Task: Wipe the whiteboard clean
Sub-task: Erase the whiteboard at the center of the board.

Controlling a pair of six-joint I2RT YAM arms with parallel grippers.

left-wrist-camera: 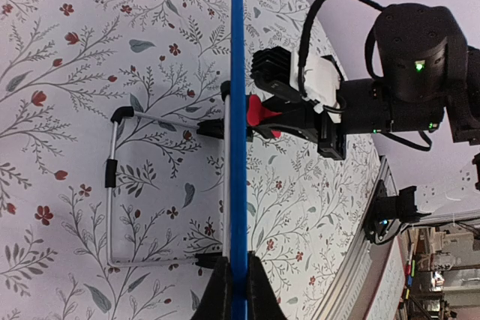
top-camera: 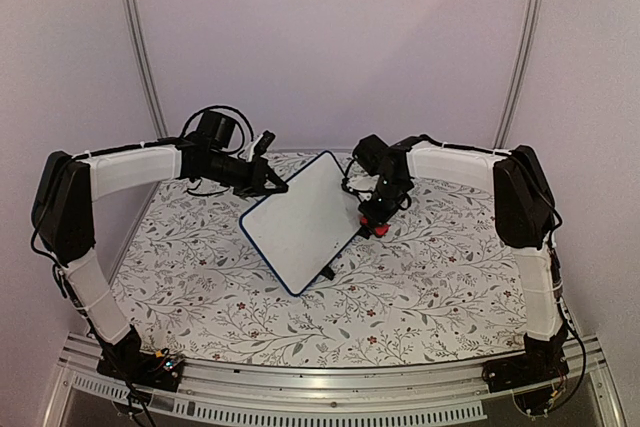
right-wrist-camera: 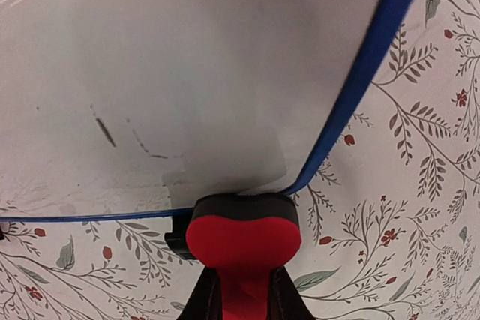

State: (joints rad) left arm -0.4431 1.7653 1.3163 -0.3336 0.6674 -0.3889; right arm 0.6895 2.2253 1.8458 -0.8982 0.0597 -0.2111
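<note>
Over the middle of the table: the whiteboard (top-camera: pixel 305 222) stands tilted, its face turned up toward the overhead camera. I cannot tell how much of its weight is on the cloth.
Left gripper (left-wrist-camera: pixel 238 290): closed tight on the board's upper-left rim, one finger on each face.
Right gripper (right-wrist-camera: pixel 244 301): closed on the red eraser (right-wrist-camera: pixel 244 241), which sits against the board's edge beside a rounded corner.
Board surface: smooth, glossy and white. Two faint grey strokes (right-wrist-camera: pixel 105 131) lie well in from the eraser and are not yet wiped.
Blue frame (left-wrist-camera: pixel 238 148): thin and hard, a narrow line when seen edge-on.
Eraser: a small rounded block, red with a dark band on the side nearest the board.
Behind the board: a thin wire stand (left-wrist-camera: pixel 112 185) bent into a loop, with black feet along the board's lower-right edge.
Under the board: a tablecloth (top-camera: pixel 420 287) printed with leaves and small red flowers.
Risk, slipping off: the eraser is right at the rim, so a stroke starting here could slide off the edge instead of across the face.
Risk, twisting: the left grip pinches only a thin edge, so pressure far from it could pivot the board or pull it free.
Risk, missed marks: a light pass could skate over the slick surface and leave the strokes.
</note>
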